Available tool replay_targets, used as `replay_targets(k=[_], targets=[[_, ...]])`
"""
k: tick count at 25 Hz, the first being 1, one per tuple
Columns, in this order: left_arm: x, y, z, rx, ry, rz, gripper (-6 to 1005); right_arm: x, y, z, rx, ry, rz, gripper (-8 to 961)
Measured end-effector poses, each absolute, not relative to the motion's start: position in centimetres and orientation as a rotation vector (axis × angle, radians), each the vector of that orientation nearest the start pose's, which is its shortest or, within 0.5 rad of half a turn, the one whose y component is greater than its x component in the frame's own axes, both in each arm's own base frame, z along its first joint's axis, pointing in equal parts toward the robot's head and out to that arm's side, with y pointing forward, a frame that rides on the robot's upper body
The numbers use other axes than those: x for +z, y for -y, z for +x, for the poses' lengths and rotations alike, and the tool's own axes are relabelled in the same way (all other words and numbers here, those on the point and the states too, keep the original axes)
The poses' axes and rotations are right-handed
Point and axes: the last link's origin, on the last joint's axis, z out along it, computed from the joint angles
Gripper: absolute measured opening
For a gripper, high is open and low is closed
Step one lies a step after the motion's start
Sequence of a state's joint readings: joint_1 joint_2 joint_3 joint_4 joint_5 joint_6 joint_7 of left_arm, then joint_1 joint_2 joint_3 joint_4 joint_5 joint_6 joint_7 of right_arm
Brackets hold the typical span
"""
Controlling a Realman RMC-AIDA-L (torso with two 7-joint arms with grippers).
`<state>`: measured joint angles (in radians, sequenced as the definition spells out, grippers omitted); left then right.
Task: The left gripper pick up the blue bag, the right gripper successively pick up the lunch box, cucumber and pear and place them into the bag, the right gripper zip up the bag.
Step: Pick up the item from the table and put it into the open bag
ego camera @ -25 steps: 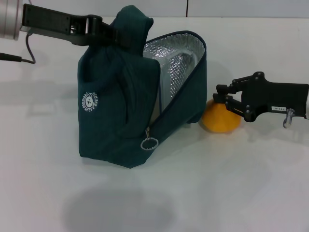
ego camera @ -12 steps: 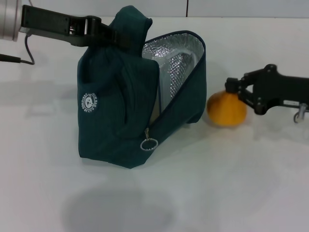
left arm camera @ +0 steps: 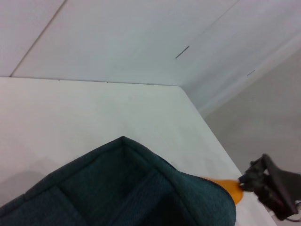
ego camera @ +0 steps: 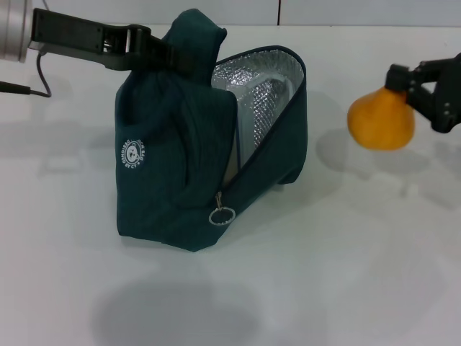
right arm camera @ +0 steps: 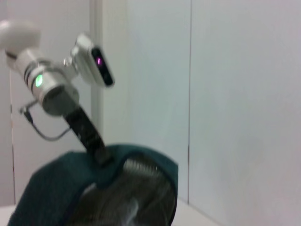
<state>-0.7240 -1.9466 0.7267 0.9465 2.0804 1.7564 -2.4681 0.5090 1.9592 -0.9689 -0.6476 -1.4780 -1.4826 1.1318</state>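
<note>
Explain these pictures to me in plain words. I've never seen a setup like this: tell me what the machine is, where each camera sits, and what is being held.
This is a two-armed robot working at a white table. The wide picture comes from a camera on its head; the other two come from cameras on its wrists. The left gripper holds up the top of the blue bag, whose silver-lined mouth gapes open. The right gripper holds the pear in the air beside the bag. The left wrist view shows the bag's top edge and the pear; the right wrist view looks at the bag and the left arm.

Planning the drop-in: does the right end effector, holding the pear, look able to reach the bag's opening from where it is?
Probably yes. The right end effector holds the pear off the table, and the blue bag, held up by the left end effector, gapes toward it with nothing between.
</note>
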Motion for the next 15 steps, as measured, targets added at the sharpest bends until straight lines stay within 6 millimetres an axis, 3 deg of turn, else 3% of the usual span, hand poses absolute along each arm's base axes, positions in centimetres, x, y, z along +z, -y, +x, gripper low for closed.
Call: replay_targets(k=[8,15], targets=[[8.5,-38.1,-18.3,-0.565,1.512,-2.635,52,6.1,-35.8,23.2,0.957,-0.16,-2.501,45],[8.5,-38.1,-18.3,-0.567,1.513,-2.635,53,7.2,-36.1,21.9,1.006,-0.134,-2.489,55]])
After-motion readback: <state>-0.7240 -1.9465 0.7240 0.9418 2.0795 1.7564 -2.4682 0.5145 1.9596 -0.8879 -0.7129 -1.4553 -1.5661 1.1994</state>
